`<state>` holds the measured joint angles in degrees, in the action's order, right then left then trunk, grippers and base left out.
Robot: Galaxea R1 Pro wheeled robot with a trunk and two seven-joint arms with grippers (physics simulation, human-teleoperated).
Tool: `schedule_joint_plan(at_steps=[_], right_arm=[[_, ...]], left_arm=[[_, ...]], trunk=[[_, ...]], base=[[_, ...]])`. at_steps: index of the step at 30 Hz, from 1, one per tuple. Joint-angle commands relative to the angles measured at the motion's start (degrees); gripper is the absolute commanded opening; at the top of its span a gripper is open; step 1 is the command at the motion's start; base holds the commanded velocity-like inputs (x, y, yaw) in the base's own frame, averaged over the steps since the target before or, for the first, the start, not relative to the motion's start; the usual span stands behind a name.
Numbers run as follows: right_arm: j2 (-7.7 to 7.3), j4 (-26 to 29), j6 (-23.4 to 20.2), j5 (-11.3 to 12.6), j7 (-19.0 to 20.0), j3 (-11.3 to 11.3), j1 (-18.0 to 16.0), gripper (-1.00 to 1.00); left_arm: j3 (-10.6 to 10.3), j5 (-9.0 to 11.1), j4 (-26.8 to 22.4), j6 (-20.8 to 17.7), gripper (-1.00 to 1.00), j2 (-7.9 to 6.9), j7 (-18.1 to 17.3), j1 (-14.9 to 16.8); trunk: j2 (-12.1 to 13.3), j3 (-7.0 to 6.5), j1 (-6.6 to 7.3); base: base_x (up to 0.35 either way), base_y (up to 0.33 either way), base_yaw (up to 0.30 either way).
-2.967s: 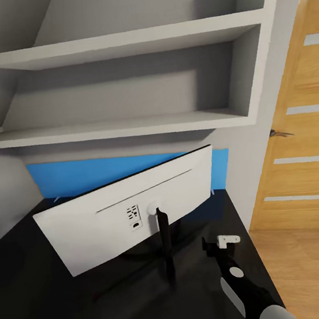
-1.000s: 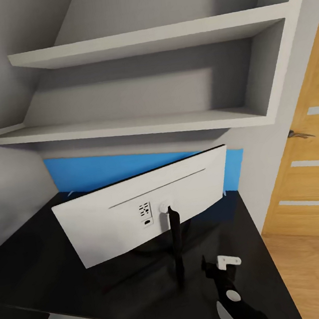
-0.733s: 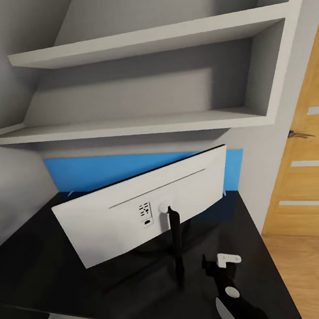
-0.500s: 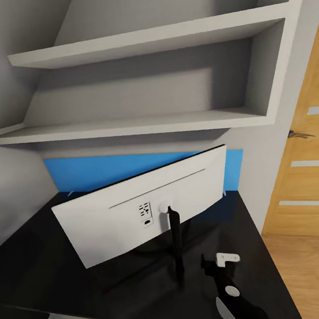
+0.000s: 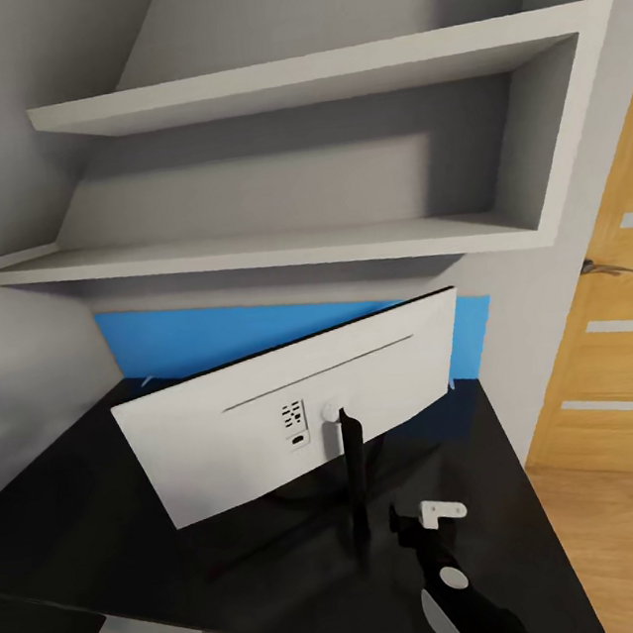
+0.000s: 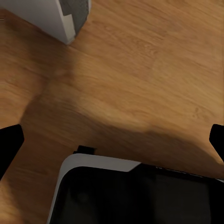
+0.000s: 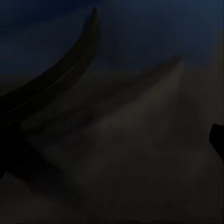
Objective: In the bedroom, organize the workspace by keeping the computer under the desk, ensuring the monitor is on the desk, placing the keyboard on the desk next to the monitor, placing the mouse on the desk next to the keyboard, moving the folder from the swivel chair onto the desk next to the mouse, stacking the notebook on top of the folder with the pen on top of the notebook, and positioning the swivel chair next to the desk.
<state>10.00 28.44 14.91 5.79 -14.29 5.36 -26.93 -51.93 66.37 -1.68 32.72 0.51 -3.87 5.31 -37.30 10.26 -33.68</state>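
The wide grey-backed monitor (image 5: 299, 414) stands mid-frame on the glossy black worktop (image 5: 104, 524), screen facing the wall. The right gripper (image 5: 424, 524), lower right, hangs released beside its stand; turn it slowly.

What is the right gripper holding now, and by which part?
Nothing. The right gripper hangs open over the desk, beside the monitor stand, touching neither.

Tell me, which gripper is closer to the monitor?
Right. The right gripper hovers over the desk beside the monitor stand; the left gripper hangs above wooden floor.
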Motion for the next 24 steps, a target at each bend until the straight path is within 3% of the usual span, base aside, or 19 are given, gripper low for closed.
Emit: schedule_joint_plan(at_steps=[1, 24], right_arm=[[0.00, -0.05, 0.32, 0.58, -0.42, 0.26, -0.05, 1.00], [0.00, -0.10, 0.43, 0.46, -0.92, 0.17, -0.05, 1.00]], left_arm=[[-0.24, 0.60, 0.10, 0.15, 1.00, 0.02, -0.41, 0.05], [-0.23, 0.62, 0.10, 0.13, 1.00, 0.02, -0.36, 0.02]], trunk=[[-0.08, 0.09, -0.02], [-0.08, 0.09, -0.02]], base=[[0.000, 0.000, 0.217], [0.000, 0.000, 0.260]])
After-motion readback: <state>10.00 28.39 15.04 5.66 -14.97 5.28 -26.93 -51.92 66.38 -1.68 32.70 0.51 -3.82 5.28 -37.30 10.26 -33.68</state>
